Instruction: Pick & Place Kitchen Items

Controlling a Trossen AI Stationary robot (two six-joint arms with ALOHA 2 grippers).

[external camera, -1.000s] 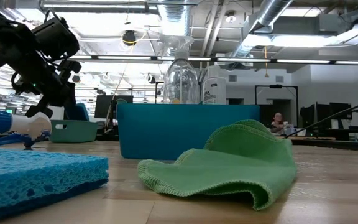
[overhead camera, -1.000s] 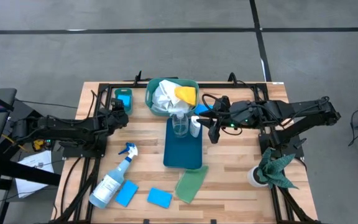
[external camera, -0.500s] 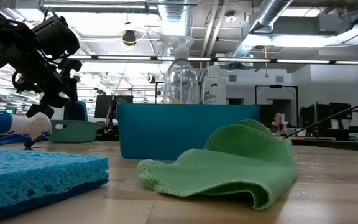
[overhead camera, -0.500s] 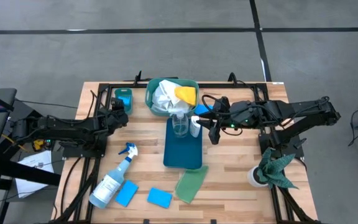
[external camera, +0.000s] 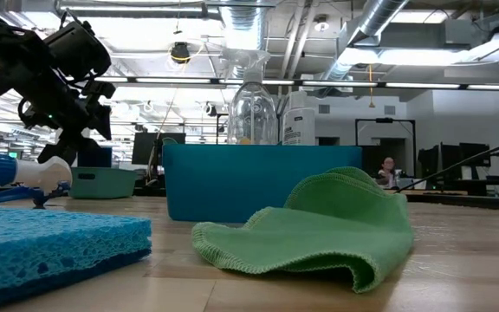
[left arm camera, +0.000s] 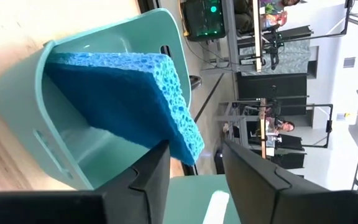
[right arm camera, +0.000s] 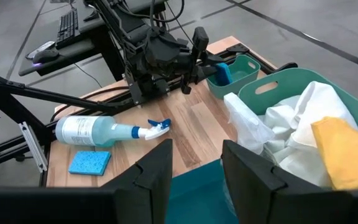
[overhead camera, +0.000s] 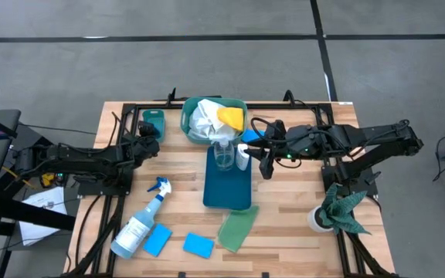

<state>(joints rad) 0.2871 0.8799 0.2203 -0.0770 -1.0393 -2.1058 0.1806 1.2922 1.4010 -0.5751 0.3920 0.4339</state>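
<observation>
The left hand (left arm camera: 194,180) has its fingers apart and holds nothing. Right in front of it, a blue sponge (left arm camera: 123,93) sits in a small teal bin (left arm camera: 73,162). The right hand (overhead camera: 264,161) hangs beside two bottles (overhead camera: 224,154); its fingers are a little apart.

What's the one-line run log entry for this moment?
left gripper: open, beside small teal bin | blue sponge: in that bin | right gripper: open, empty, near large teal tub
</observation>
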